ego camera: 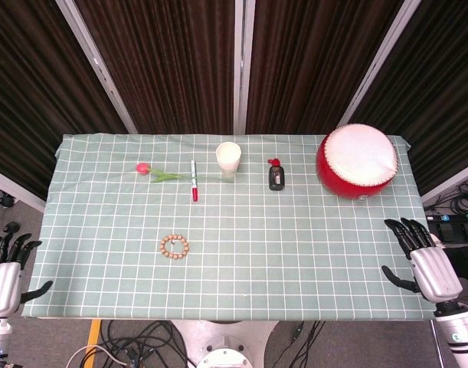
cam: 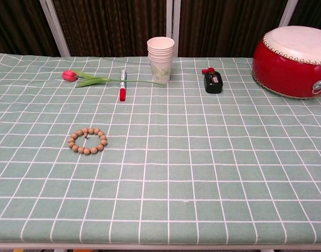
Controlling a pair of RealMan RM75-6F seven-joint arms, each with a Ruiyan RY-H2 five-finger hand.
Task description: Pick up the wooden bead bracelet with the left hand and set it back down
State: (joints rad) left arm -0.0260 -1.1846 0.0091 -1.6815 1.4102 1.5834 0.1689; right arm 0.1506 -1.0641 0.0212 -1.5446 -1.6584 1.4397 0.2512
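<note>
The wooden bead bracelet (ego camera: 174, 245) (cam: 87, 140) lies flat on the green checked tablecloth, left of the table's middle and toward the front. My left hand (ego camera: 5, 270) hangs off the table's front left corner with fingers apart and nothing in it, well left of the bracelet. My right hand (ego camera: 422, 259) hovers at the front right edge, fingers spread and empty. Neither hand shows in the chest view.
Along the back stand a pink tulip (ego camera: 157, 173), a red-capped marker (ego camera: 194, 181), a stack of paper cups (ego camera: 228, 159), a small black bottle (ego camera: 276, 176) and a red drum (ego camera: 357, 162). Cables lie on the floor below the front edge.
</note>
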